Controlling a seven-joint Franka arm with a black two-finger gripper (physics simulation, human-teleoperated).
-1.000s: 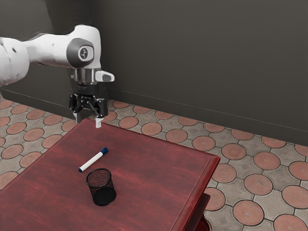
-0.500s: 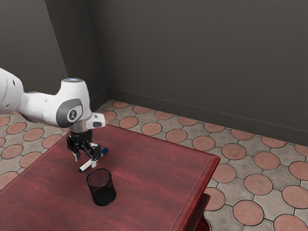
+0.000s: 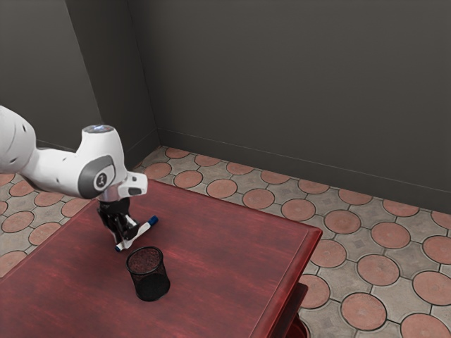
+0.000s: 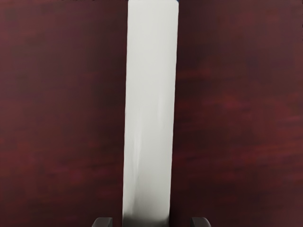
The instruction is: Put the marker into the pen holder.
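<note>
The arm badge [image 3: 101, 181] was illegibly small. The gripper [image 3: 127, 239] had been lowered, fingers spread astride the blue-capped marker [image 4: 150, 113], left lying between the mesh pen holder [image 3: 149, 274] and the table's [image 3: 225, 260] arm-side edge.

Room: indoors, a plain corner that reads most like a home; which room of one, I cannot tell.
Walls [image 3: 282, 84]: smooth dark grey, meeting in a corner at the far side, toward the exterior view's left.
Skirting [image 3: 282, 167]: a low dark band along the foot of the far wall.
Floor [image 3: 328, 282]: round terracotta-coloured tiles [image 3: 363, 310] set among grey stone-like pieces, a homely patio or old-kitchen pattern, running from the far wall to the near right.
Table [image 3: 232, 253]: glossy red-brown wood, near side, edges moulded like household furniture; streaky grain in the wrist view too.
</note>
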